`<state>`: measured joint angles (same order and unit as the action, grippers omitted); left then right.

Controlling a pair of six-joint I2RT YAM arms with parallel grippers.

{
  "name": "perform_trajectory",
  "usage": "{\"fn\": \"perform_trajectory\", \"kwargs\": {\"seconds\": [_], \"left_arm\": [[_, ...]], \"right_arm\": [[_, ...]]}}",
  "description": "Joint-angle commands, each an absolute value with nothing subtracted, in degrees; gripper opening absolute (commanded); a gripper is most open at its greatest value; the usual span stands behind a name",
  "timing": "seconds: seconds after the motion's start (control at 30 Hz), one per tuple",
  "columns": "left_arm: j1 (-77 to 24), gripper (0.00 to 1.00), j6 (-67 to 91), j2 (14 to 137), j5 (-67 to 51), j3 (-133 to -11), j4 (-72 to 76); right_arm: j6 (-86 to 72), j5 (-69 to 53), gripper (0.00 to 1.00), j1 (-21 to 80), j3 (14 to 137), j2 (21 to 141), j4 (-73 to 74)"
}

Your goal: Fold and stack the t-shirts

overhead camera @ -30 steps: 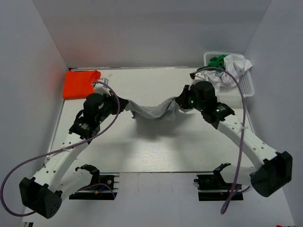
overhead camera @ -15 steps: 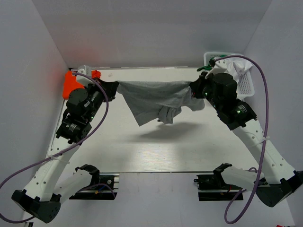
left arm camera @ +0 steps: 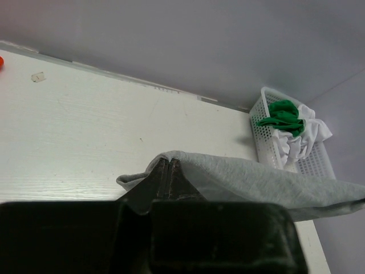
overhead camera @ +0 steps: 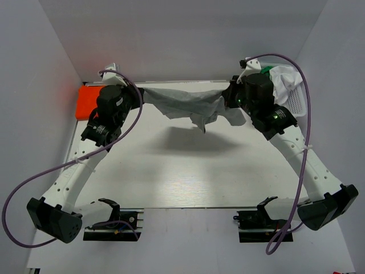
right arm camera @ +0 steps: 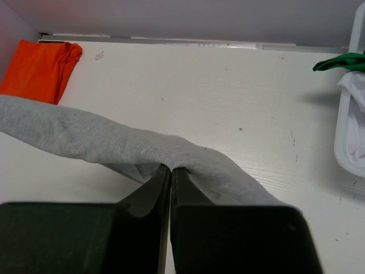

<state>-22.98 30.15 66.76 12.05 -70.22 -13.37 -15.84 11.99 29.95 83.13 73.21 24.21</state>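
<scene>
Grey tee (overhead camera: pixel 182 101) hung stretched over table (overhead camera: pixel 188 177) btwn L gripper (overhead camera: pixel 138 97) & R gripper (overhead camera: pixel 227 99), each clamped on one end; orange tee (overhead camera: pixel 86 103) far-left.

grey t-shirt (overhead camera: pixel 183 101), orange t-shirt (overhead camera: pixel 85 104), white basket (overhead camera: pixel 296 101)

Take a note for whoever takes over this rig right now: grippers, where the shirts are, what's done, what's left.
Left gripper: shut on one end of the grey t-shirt.
Right gripper: shut on its other end; the shirt hangs stretched between them above the table.
Orange t-shirt: folded, far left corner.
Green t-shirt and white t-shirt: crumpled in the white mesh basket, far right.
Done: orange, apparently.
Left: fold grey, green and white; stack all.
</scene>
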Motion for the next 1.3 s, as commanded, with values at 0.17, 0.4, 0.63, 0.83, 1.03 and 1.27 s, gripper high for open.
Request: {"fn": "perform_trajectory", "kwargs": {"seconds": [0.17, 0.4, 0.63, 0.83, 1.03, 1.27], "left_arm": [[-22.7, 0.00, 30.5, 58.8, 13.9, -64.6, -15.7], [-23.7, 0.00, 37.1, 56.3, 10.6, -52.0, -20.6], [-23.7, 1.00, 39.8, 52.7, 8.9, -47.6, -27.9], [-23.7, 1.00, 39.3, 54.5, 10.2, -48.3, -27.4], [-23.7, 1.00, 38.7, 55.7, 9.7, -48.3, -26.2], [-23.7, 1.00, 38.0, 57.0, 9.7, -48.3, -25.7]], "right_arm": [[-16.3, 6.6, 0.00, 29.9, 75.3, 67.7, 21.7], [-20.6, 0.5, 0.00, 29.9, 55.6, 64.3, 18.5], [-23.0, 1.7, 0.90, 29.8, 49.7, 63.4, 23.6], [-22.9, 2.9, 0.90, 29.7, 50.9, 59.9, 19.3], [-22.1, 4.4, 0.90, 29.7, 51.2, 60.9, 19.1], [-18.6, 0.7, 0.90, 30.1, 51.2, 64.6, 20.6]]}}
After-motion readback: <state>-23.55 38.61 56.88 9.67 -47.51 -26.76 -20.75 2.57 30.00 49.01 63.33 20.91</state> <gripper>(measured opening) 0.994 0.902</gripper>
